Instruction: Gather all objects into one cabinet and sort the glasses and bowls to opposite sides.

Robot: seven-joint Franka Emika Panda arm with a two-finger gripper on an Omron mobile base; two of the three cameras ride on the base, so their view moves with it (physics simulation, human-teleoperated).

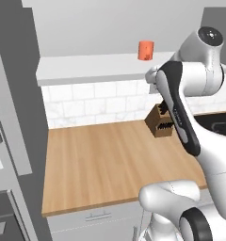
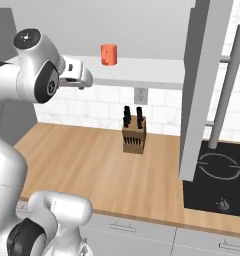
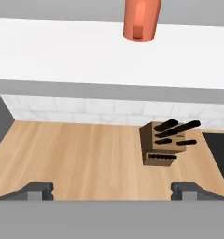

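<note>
Wooden countertop (image 1: 96, 160) runs below a white tiled backsplash (image 1: 96, 101), with a white shelf board (image 1: 91, 68) fixed above the tiles. Gripper (image 3: 112, 189) is raised in front of that shelf board, a little above its level; the two dark fingertips (image 3: 37, 190) stand wide apart at the lower corners of the hand view, with nothing between them.

Left of the gripper, in the left base view, a tall grey panel (image 1: 13, 94) borders the counter end. Ahead of the gripper, the orange-red cup (image 3: 141, 18) stands upright on the shelf board, slightly right of the gripper's centre line and clear of both fingers. Below and ahead, slightly right, a wooden knife block (image 3: 161, 144) with dark handles sits on the countertop near the backsplash. Further right, in the right base view, the tall grey cabinet door (image 2: 199, 90) stands open, its long vertical bar handle (image 2: 227, 85) beside it, above a black cooktop (image 2: 217, 177).
</note>
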